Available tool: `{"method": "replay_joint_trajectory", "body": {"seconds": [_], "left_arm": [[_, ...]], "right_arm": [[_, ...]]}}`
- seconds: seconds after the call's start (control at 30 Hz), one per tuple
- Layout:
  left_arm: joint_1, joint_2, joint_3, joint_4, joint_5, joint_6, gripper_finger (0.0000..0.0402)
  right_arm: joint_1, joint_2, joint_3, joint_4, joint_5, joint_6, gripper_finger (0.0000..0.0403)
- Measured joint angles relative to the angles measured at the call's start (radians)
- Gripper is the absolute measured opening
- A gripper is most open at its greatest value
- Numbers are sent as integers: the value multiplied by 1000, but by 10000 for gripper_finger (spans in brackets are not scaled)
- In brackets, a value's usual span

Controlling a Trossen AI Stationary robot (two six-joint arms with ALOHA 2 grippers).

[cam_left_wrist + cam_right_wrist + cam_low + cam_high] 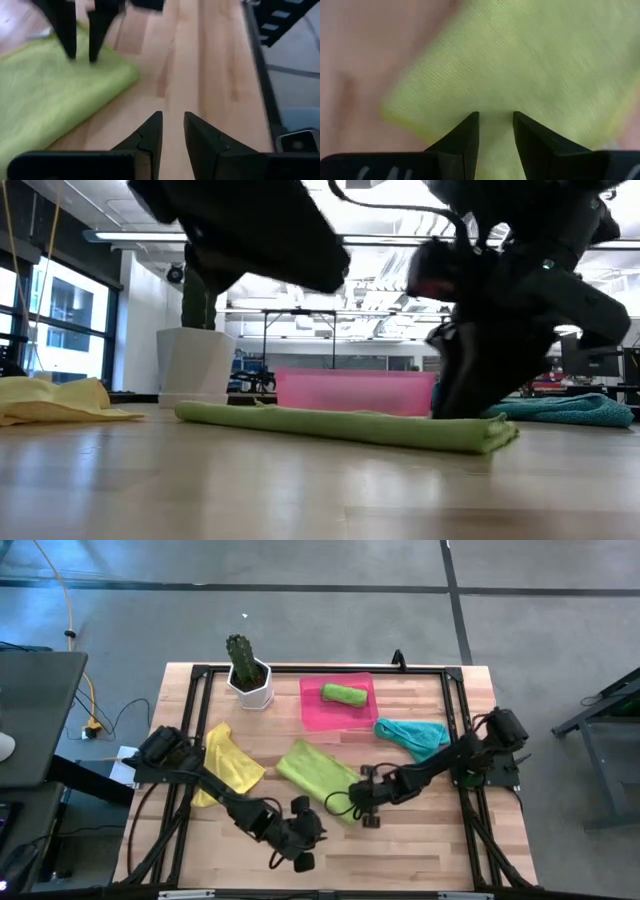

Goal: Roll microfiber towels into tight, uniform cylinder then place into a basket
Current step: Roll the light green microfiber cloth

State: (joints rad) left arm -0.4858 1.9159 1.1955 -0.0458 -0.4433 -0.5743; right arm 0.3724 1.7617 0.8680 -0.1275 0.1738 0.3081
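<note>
A lime green towel [315, 772] lies flat on the table, also in the low view [350, 426]. My right gripper [360, 802] is open, pointing down onto its near right corner [495, 125]. My left gripper [303, 815] is nearly closed and empty, hovering over bare wood [172, 131] just near of that towel. The pink basket [315, 712] at the far middle holds a rolled lime green towel [342, 693]. A yellow towel [230, 762] lies crumpled at the left. A teal towel [412, 735] lies at the right. My right gripper comes from above with its two fingertips [92, 56] a little apart on the top face of the flat green towel, near its near right corner [107, 75]. No fold shows between the fingers. The towel lies flat on the table.
A white pot with a green cactus [247, 675] stands at the far left, beside the basket. A black frame [465, 740] runs round the table top. Bare wood [420, 840] lies along the near edge.
</note>
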Motion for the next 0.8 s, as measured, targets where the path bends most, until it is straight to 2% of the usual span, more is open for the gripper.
{"method": "replay_joint_trajectory", "body": {"seconds": [0.13, 0.23, 0.37, 0.6, 0.8], "left_arm": [[-22, -19, 0, -7, -11, 1, 69], [-32, -20, 0, -13, -12, 1, 69], [-40, -23, 0, -17, -13, 0, 69], [-40, -23, 0, -18, -13, 1, 69], [-39, -23, 0, -17, -13, 0, 69]], "right_arm": [[4, 77, 1, 190, -16, -2, 112], [1, 84, 3, 205, -37, -2, 112], [1, 52, 0, 181, -48, -6, 112], [1, -65, 0, 54, -52, -130, 112], [1, -43, 0, 6, -47, -138, 112]]}}
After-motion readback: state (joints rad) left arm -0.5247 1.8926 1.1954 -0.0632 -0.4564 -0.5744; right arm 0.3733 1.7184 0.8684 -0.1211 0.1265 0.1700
